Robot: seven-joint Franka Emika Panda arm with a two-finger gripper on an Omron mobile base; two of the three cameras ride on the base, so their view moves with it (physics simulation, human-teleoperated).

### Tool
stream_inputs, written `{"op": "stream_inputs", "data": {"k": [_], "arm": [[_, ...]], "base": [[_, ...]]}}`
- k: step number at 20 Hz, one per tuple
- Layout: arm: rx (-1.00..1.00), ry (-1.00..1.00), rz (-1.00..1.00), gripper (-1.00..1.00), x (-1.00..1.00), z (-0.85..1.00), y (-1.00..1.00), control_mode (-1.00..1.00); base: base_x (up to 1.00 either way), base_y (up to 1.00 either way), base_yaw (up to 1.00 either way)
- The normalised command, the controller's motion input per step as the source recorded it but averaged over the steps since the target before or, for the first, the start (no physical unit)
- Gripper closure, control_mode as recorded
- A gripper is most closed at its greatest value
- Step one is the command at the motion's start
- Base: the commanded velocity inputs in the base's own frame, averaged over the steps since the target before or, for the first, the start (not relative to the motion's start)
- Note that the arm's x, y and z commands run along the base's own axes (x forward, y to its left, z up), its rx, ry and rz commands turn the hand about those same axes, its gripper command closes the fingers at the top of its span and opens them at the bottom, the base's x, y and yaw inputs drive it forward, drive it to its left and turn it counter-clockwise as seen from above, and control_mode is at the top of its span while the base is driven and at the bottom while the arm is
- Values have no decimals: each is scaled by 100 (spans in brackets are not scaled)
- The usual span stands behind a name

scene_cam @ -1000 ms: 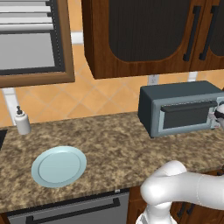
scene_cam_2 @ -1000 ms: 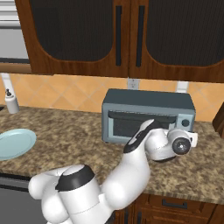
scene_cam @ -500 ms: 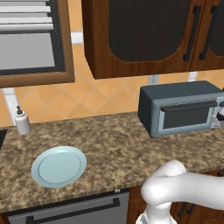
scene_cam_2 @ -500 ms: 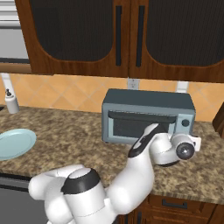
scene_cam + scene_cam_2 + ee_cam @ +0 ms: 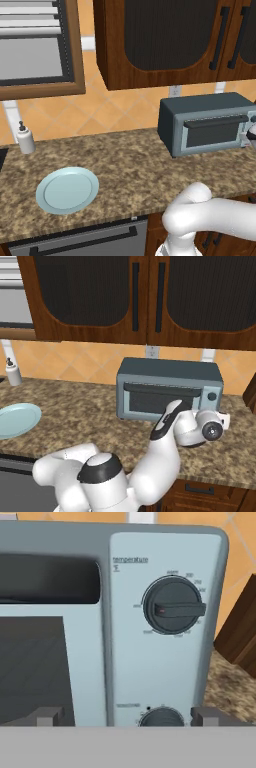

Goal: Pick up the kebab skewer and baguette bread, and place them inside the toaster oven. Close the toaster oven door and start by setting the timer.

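The grey-blue toaster oven [image 5: 210, 125] [image 5: 170, 388] stands at the back of the counter, and the toaster oven door [image 5: 212, 132] [image 5: 157, 401] [image 5: 35, 662] is shut against it. My gripper [image 5: 222, 418] [image 5: 250, 132] [image 5: 129, 717] hangs close in front of the oven's right control panel, open and holding nothing. In the hand view the temperature knob [image 5: 173, 605] is straight ahead and a lower knob [image 5: 161, 717] sits between my fingertips. The kebab skewer and the baguette bread are out of view.
A pale blue plate [image 5: 67, 190] [image 5: 17, 420] lies bare on the counter at the left. A white soap bottle [image 5: 25, 137] [image 5: 12, 373] stands by the back wall. A dark wood panel [image 5: 250, 396] [image 5: 240, 632] rises just right of the oven. The dishwasher front [image 5: 75, 242] is below.
My hand has slid to the right along the oven's front, from the door toward the control panel. The jaws have stayed open.
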Motion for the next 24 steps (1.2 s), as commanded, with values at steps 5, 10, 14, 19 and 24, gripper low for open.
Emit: {"op": "stream_inputs", "data": {"k": [5,10,14,19,24], "arm": [[0,0,0,-100,3,0,-3,-100],[0,-2,0,-100,0,-19,-8,-100],[1,-8,0,-100,0,-34,-3,-100],[4,-12,4,-100,0,-18,-8,-100],[4,-9,6,-100,0,-5,-11,-100]], "base": [[0,0,0],[0,0,0],[0,0,0],[0,0,0],[0,0,0]]}}
